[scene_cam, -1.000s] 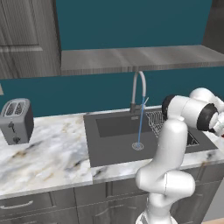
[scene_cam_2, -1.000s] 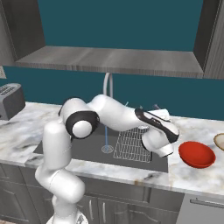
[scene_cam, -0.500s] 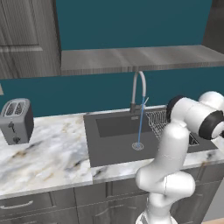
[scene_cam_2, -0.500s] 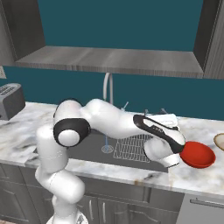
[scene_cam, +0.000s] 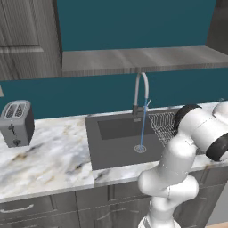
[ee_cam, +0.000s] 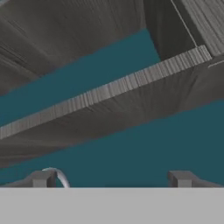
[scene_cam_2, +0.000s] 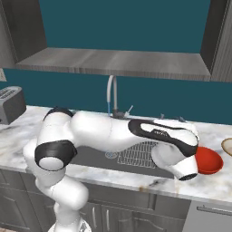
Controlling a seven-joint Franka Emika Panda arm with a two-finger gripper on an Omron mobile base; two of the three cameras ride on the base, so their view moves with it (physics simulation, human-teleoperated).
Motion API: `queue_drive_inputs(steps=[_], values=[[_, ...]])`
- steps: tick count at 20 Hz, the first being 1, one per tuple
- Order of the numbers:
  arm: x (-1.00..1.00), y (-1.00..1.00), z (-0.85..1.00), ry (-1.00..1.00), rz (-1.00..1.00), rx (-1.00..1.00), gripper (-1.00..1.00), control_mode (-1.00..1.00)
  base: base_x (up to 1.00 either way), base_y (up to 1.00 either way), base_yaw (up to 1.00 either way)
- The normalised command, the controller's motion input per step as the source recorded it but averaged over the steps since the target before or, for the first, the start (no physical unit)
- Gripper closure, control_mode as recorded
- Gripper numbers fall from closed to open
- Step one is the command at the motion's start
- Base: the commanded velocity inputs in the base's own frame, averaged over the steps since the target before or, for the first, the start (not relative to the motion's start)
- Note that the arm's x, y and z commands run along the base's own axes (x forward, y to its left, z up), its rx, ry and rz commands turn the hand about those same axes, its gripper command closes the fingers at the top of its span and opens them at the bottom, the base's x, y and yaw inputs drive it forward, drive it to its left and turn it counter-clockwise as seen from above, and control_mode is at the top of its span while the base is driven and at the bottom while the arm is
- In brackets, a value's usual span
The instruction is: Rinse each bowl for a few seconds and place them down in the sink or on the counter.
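Red bowl [scene_cam_2: 209, 160] near counter [scene_cam_2: 213, 188] edge.

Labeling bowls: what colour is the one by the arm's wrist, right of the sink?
Glossy red bowl, plain, no pattern; the right base view shows it best.

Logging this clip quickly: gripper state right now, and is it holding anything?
Gripper: open, fingers spread wide, nothing between them.

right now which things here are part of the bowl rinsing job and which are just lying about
Part of the job:
glossy red round bowl
pale tan bowl at the picture's edge
dark grey rectangular sink
arched silver faucet, water running
white and grey marble counter

Just lying about:
grey two-slot toaster
wire mesh dish basket
grey wood-grain shelf
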Motion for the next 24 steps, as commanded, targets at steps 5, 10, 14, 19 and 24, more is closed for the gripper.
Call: queue_drive_inputs(steps=[5,10,14,19,24], values=[[-0.38,-0.23,0.1,0.29,-0.15,0.0,-1.0,-1.0,0.0,0.0,0.0],[-0.32,0.01,0.0,0.21,-0.12,-0.2,-1.0,-1.0,0.0,0.0,0.0],[-0.25,0.1,0.0,0.23,-0.09,-0.28,-1.0,-1.0,0.0,0.0,0.0],[-0.1,0.18,0.06,0.18,-0.08,-0.29,-1.0,-1.0,0.0,0.0,0.0],[-0.04,0.22,0.1,0.21,-0.1,-0.28,-1.0,-1.0,0.0,0.0,0.0]])
